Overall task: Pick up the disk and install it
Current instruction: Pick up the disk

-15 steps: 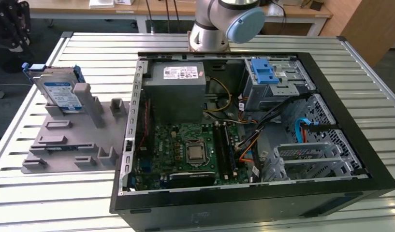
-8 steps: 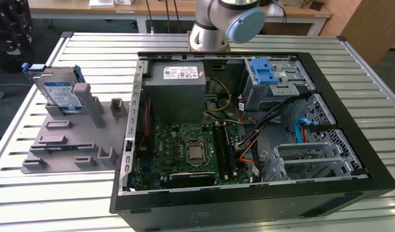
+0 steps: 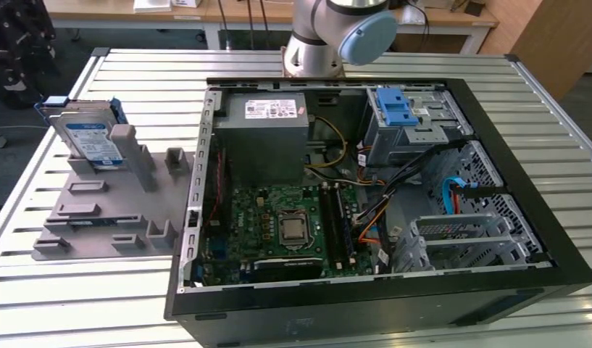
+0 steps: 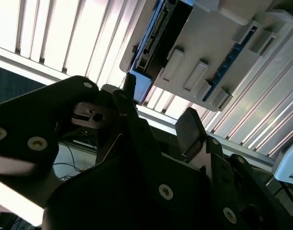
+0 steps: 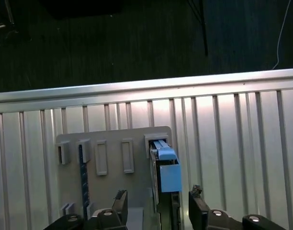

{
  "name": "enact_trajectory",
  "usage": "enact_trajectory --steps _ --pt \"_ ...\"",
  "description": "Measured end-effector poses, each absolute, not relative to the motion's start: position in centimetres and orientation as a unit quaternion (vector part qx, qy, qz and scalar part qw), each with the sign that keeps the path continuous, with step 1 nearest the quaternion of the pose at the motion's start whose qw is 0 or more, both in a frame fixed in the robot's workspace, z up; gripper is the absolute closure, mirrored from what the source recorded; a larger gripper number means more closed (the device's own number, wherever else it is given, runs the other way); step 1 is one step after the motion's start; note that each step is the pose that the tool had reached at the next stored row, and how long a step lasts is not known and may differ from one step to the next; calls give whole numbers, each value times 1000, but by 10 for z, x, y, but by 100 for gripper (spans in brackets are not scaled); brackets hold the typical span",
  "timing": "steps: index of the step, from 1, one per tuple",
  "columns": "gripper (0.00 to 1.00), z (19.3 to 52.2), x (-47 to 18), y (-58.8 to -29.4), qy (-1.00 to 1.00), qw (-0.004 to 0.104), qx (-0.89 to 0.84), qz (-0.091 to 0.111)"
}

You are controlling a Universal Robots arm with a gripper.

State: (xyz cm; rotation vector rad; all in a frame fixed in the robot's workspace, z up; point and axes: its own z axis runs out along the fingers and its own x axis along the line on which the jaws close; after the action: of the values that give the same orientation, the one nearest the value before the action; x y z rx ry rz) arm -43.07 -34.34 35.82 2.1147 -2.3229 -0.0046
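Fingers of the gripper are spread wide and hold nothing, and the disk stands on edge in the grey holder, its thin top lined up with their gap, at ten o'clock from the computer case in the exterior view.

The silver-grey arm is wearing a pale blue joint cap; the black gripper is showing silver screws.
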Motion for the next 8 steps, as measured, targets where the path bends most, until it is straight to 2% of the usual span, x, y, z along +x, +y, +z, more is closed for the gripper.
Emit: enact_trajectory --steps 1,8 --pt "35 357 -432 -343 -739 -1 674 -1" --pt "35 347 -434 -337 -724 -3 690 3"
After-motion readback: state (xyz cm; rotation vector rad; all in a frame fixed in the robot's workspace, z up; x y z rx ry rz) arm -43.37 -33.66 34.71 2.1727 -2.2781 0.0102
